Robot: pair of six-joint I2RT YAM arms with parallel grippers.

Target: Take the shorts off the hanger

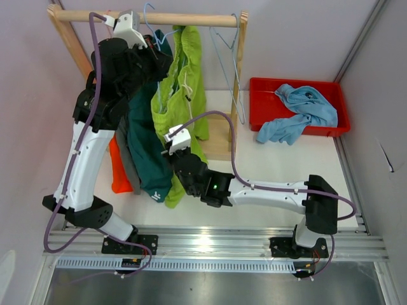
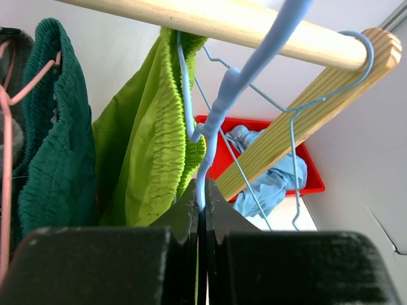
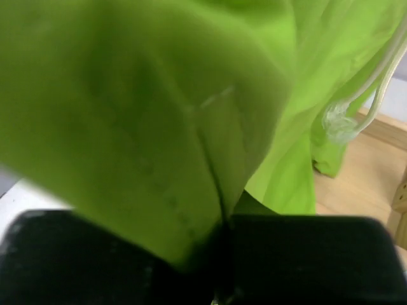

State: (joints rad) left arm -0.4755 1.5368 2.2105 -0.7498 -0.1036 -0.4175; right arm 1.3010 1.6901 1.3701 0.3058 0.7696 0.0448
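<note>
Closest to me, a ribbed aluminium rail (image 1: 210, 243) runs along the near edge of the white table (image 1: 273, 165), with two black-and-white arms bolted to it. The right gripper (image 3: 221, 248) reaches left and is clamped on a fold of the lime green shorts (image 1: 181, 89), soft matte fabric that bunches over its black fingers. A white drawstring (image 3: 372, 89) with a knotted end dangles beside it. Those shorts hang from the round wooden bar (image 1: 184, 19) of a timber-framed rack, their elastic waist tightly gathered. To their left hang the teal shorts (image 1: 152, 168), then the grey shorts (image 1: 129, 155) and the orange shorts (image 1: 121, 178), partly hidden behind the left arm. Up at the bar, the left gripper (image 2: 203, 197) is pinched shut on the stem of a smooth light blue hanger (image 2: 238, 86), which lies against the lime waistband. A pink hanger (image 2: 6, 165) touches the teal pair's ribbed waist. A thin wire hanger (image 1: 224, 60) hangs on its own near the bar's right end. At the far right of the table, a rectangular red tray (image 1: 261, 86) holds the light blue shorts (image 1: 299, 114), crumpled, with one leg spilling over its front-left edge.
</note>
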